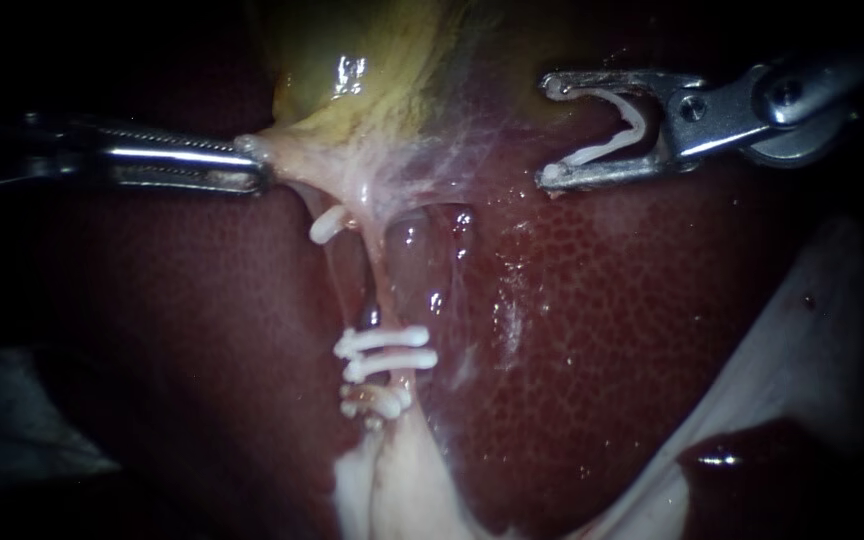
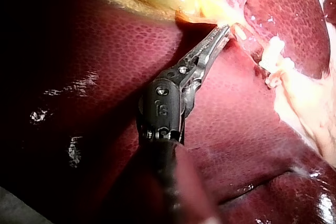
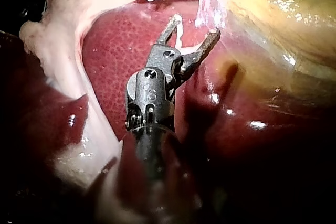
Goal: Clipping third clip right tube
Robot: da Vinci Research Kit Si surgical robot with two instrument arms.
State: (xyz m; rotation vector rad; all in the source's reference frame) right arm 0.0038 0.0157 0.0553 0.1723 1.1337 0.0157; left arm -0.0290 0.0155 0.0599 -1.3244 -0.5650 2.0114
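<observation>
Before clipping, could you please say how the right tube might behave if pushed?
Probably floppy: the right tube looks thin, taut only because my left instrument pulls the gallbladder. Likely slippery: wet glints nearby. It may slip past the clip in my right instrument.

liver (image 1: pixel 592 300): dark red, wet gloss, finely speckled surface. gallbladder (image 1: pixel 372 70): yellow-green, slick & shiny, w/ thin whitish film over its neck. left instrument (image 1: pixel 257 170) & right instrument (image 1: pixel 547 130): bare polished metal (left's jaws toothed inside, per its wrist view). held clip (image 1: pixel 602 150) in right's jaws & set clips (image 1: pixel 387 350): white, matt, plastic-looking.
</observation>
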